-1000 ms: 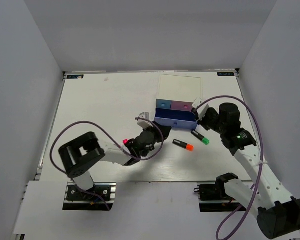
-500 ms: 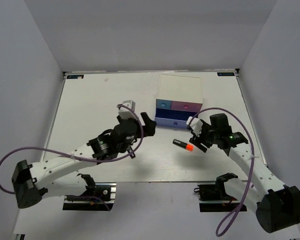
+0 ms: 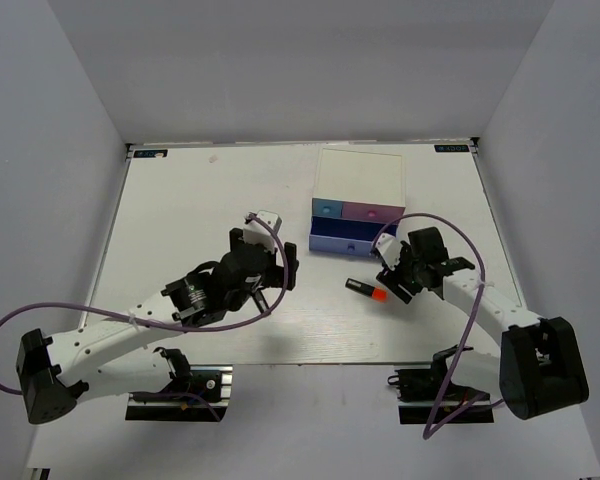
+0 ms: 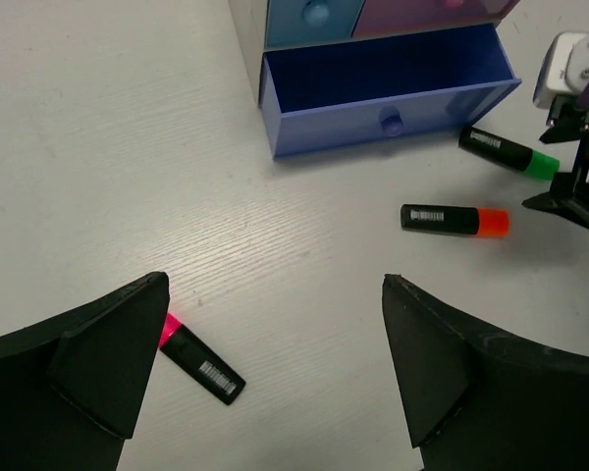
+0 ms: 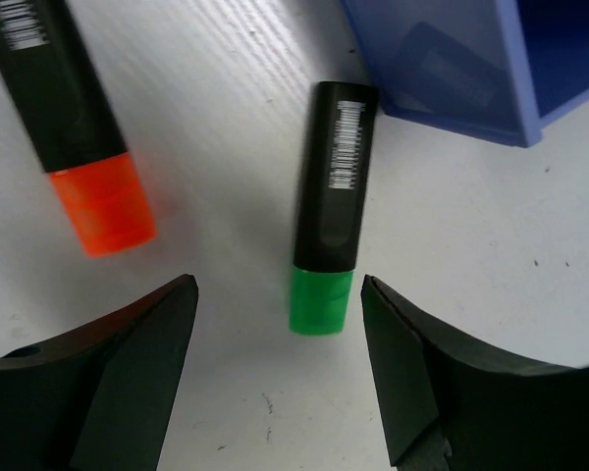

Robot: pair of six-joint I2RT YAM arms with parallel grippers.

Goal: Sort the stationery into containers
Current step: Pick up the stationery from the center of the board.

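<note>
The organiser's [image 3: 360, 175] lavender drawer [image 4: 393, 118] stands open, floor bare. Your jaws both gape empty: right over the green marker [image 5: 332, 206] beside the drawer, left above the pink marker [image 4: 198, 361] on the tabletop [image 3: 200, 200].

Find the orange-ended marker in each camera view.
Top external: orange-ended marker right of centre, just below the open drawer.
Left wrist: marker right of centre, below the drawer's front.
Right wrist: marker upper left.
Shared landmark: the open drawer, in all three.

Nothing actually readable here tbh, just white barcode stickers on the black barrels of the green marker [image 5: 331, 206], orange marker [image 5: 69, 118] and pink marker [image 4: 201, 361], print too tiny.
</note>
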